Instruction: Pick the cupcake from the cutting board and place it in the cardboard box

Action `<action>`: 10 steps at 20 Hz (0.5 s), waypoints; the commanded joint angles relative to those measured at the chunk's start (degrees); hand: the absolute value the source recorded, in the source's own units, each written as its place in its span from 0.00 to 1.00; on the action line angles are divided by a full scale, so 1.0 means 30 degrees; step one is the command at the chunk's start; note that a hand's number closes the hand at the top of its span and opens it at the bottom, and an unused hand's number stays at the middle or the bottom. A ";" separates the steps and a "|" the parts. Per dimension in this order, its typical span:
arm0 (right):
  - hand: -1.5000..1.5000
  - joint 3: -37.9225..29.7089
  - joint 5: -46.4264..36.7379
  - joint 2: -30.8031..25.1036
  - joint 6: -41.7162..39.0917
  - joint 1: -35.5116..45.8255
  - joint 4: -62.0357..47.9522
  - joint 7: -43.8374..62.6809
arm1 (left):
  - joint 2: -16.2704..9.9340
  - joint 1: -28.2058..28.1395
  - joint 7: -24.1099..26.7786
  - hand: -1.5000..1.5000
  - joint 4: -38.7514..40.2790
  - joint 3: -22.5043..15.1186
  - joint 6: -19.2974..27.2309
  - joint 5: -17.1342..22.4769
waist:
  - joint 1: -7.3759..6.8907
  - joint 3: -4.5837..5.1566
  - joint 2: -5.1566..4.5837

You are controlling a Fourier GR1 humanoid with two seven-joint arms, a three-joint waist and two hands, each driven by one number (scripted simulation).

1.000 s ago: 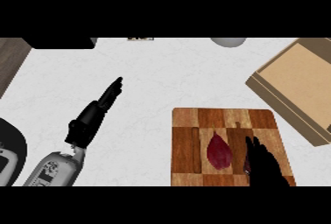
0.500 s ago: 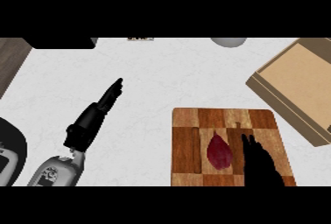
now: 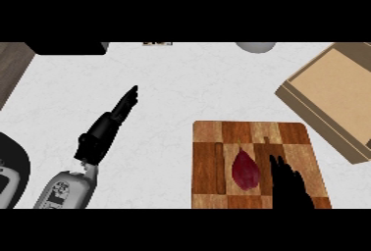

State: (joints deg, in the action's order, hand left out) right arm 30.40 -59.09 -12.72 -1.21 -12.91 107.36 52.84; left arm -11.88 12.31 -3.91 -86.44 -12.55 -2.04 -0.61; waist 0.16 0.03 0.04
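Note:
A dark red, teardrop-shaped item [image 3: 246,169] lies on the checkered wooden cutting board [image 3: 217,142] at the lower right. My right hand [image 3: 290,186] comes in from the bottom edge just right of it, fingers straight and open, beside the item without curling round it. The cardboard box [image 3: 340,93] sits open at the upper right, tilted, beyond the board's far corner. My left hand [image 3: 109,127] lies on the counter at the left, fingers straight, pointing up and to the right.
A dark object [image 3: 65,47] sits at the top left edge and a grey round thing [image 3: 255,46] at the top centre. A dark wood strip [image 3: 11,68] borders the counter's left side. A dark curved object [image 3: 13,169] shows at the lower left.
My right hand has slid down and slightly away toward the bottom edge, beside the red item. The left hand and the item have not moved.

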 commanded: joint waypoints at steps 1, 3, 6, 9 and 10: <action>0.00 -0.0086 -0.0377 0.0470 0.0151 0.0207 -0.1488 -0.0261 | 0.0871 -0.0044 0.0921 0.50 0.1090 -0.0053 -0.0034 -0.0935 | 0.0002 -0.0010 -0.0015; 0.00 0.0192 -0.0262 0.0424 0.0860 -0.0821 -0.1105 -0.0760 | 0.0515 0.1013 0.0772 0.50 0.1985 0.0997 -0.0771 -0.0446 | 0.0063 -0.0010 -0.0019; 0.00 -0.0426 -0.0658 0.0415 0.0675 0.0039 -0.2714 -0.1037 | 0.0757 -0.0604 0.1689 0.50 0.0840 0.0649 -0.0518 -0.1079 | -0.0011 -0.0010 -0.0014; 0.00 0.0371 -0.2159 0.1549 0.0412 0.0651 -0.2879 0.0379 | 0.0813 -0.0548 0.0158 0.50 -0.0266 0.0693 -0.0779 -0.1155 | -0.0045 -0.0010 -0.0006; 0.00 -0.0739 -0.0987 0.0627 -0.0417 0.0361 -0.2187 -0.0164 | 0.0946 0.0384 -0.0098 0.50 0.0155 0.1133 -0.0903 -0.0982 | 0.0000 -0.0010 -0.0011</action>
State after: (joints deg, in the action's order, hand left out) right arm 29.35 -62.05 -11.12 -0.81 -12.19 102.49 51.71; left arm -9.76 11.63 -3.30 -86.50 -10.39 -4.05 -3.13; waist 0.09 0.33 0.26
